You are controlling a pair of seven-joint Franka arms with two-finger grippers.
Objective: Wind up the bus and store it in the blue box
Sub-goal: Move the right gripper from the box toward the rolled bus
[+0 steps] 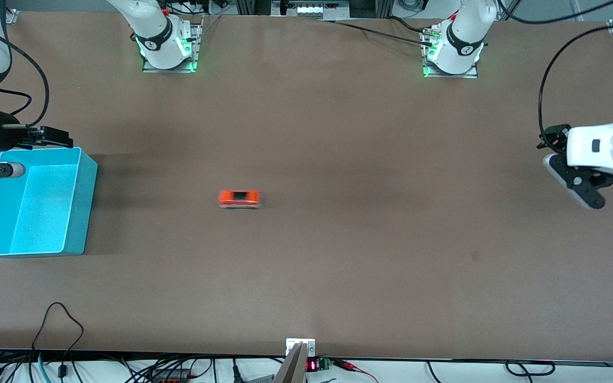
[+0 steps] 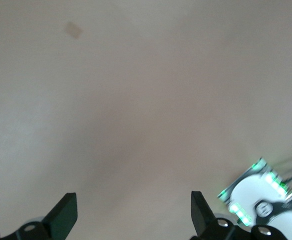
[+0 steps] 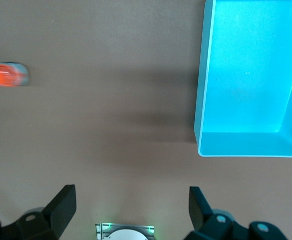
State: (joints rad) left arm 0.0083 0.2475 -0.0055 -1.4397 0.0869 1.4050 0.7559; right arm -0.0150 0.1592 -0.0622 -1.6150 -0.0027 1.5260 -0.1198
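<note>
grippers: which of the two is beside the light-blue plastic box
The right gripper, by the light-blue plastic box's rim. The left gripper hangs over bare table at the left arm's end.

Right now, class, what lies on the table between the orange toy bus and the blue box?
Nothing: only bare brown table separates the bus from the blue box, as the front and right wrist views show.

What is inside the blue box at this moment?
Nothing shows inside the blue box: its textured floor is bare in the front and right wrist views. The right gripper covers one top corner. The bus stands on the table, apart from the box.
</note>
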